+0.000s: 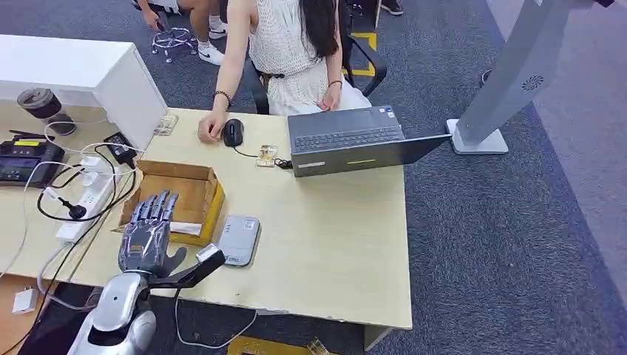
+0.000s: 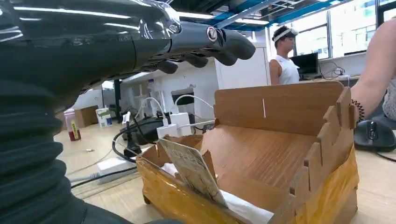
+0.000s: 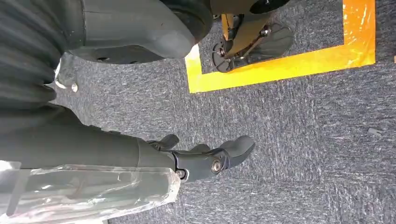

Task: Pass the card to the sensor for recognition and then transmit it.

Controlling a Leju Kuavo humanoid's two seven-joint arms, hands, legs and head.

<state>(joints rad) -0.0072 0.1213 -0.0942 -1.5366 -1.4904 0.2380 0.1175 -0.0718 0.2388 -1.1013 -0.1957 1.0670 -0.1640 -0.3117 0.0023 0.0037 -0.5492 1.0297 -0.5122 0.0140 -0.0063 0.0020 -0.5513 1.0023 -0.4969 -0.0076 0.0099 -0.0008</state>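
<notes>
Desk layout from the robot's side

The box [image 1: 177, 198] sits on the table [image 1: 333, 251] at its left, a card [image 2: 192, 170] leaning inside its near wall; the left hand [image 1: 148, 225] hovers over the box's near left corner. The sensor [image 1: 239, 239] lies just right of the box. Behind, the mouse [image 1: 233, 132] lies left of the laptop [image 1: 355, 140]; a power strip [image 1: 89, 203] lies left of the box.

Brown cardboard box [image 2: 280, 140], glossy dark plastic left hand [image 1: 148, 225], possibly paper card [image 2: 194, 170], matt pale wooden table [image 1: 333, 244]
</notes>
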